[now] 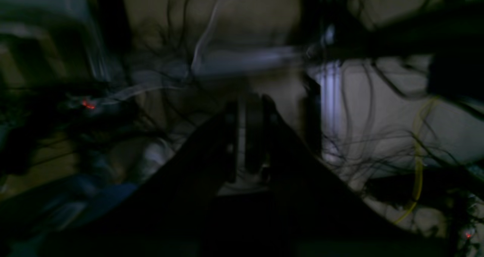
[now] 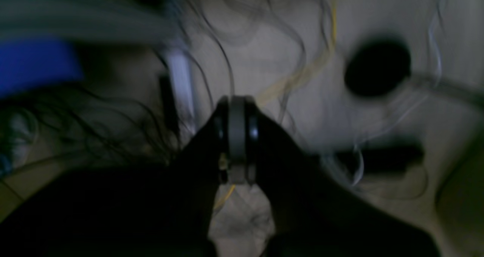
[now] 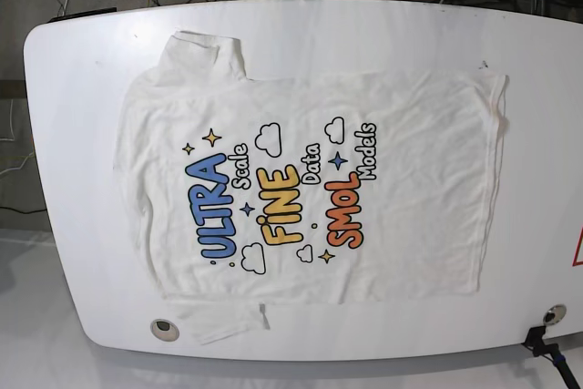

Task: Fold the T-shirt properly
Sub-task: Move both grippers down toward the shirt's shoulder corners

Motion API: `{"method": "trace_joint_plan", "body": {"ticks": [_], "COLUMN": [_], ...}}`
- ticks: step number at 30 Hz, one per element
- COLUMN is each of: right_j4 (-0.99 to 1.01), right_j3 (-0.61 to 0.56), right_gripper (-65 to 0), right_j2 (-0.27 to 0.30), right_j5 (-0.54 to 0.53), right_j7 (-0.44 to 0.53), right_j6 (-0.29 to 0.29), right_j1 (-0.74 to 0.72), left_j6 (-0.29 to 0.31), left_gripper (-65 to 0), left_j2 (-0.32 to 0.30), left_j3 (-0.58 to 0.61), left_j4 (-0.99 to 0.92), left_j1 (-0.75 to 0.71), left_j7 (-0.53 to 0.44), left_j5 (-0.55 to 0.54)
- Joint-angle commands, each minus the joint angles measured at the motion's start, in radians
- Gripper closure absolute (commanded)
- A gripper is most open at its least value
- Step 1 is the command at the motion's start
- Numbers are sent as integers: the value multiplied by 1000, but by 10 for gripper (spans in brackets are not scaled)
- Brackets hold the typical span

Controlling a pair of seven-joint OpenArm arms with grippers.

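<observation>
Base view: T-shirt (image 3: 310, 193) flat, print up, unfolded; both grippers closed, empty, off-table. Advised: pinch one sleeve edge, fold inward evenly.

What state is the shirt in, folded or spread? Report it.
Spread: the white printed cloth T-shirt lies flat on the white table, whole print showing.

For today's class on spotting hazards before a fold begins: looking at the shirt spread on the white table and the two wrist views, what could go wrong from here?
1. One sleeve of the T-shirt lies near the table edge beside a round hole; dragging could pull it over.
2. Small wrinkles near the hem may get folded in.
3. Both wrist views are dark and blurred, with left gripper and right gripper shut; aiming a grasp may be unreliable.
</observation>
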State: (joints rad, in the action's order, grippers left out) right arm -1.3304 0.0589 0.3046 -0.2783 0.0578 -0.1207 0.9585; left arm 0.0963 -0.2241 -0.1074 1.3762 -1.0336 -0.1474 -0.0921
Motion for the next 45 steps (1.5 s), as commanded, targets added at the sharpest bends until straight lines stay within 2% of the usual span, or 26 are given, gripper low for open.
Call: {"method": "trace_joint_plan", "body": {"ticks": [1, 7, 11, 17, 21, 23, 27, 29, 30, 31, 33, 36, 40, 45], "right_j4": [-52, -334, -491, -694, -775, -774, -761, -734, -727, -738, -732, -711, -633, -520], "right_j3": [33, 201, 291, 374, 427, 459, 540, 570, 582, 572, 567, 574, 617, 679], "right_gripper": [0, 0, 0, 0, 0, -10, -99, -146, -169, -141, -228, -302, -289, -254], "right_j2": [7, -7, -24, -51, -54, -52, -46, -44, -45, -40, -45, -43, -44, -41], "right_j5": [-24, -71, -91, -128, -220, -298, -441, -478, -491, -477, -475, -473, -482, -490], "right_j7": [-3, -26, -91, -269, -338, -374, -468, -508, -522, -491, -501, -509, -559, -747], "right_j6": [3, 6, 1, -76, -126, -158, -195, -210, -218, -208, -206, -200, -237, -289], "right_j1": [41, 145, 167, 143, 107, 80, 8, -33, -52, -25, -36, -72, -160, -301], "left_j6": [1, 15, 18, 41, 54, 60, 63, 66, 72, 70, 73, 80, 90, 93], "left_gripper": [-2, -9, -10, -11, -14, -17, -46, -124, -158, -166, -232, -271, -316, -306], "left_j2": [-11, -13, -13, -11, -10, -9, -14, -18, -18, -10, -8, -7, -6, -7], "left_j3": [-17, -76, -96, -158, -227, -255, -297, -313, -312, -308, -312, -310, -314, -312], "left_j4": [52, 336, 515, 745, 829, 834, 830, 832, 834, 828, 827, 820, 814, 798], "left_j1": [-32, -123, -179, -206, -193, -175, -121, -95, -86, -91, -68, -28, 15, 89], "left_j7": [-29, 62, 116, 197, 212, 208, 193, 191, 197, 226, 263, 304, 335, 380], "left_j5": [-12, -22, -31, -56, -75, -83, -105, -123, -134, -128, -136, -173, -210, -258]}}
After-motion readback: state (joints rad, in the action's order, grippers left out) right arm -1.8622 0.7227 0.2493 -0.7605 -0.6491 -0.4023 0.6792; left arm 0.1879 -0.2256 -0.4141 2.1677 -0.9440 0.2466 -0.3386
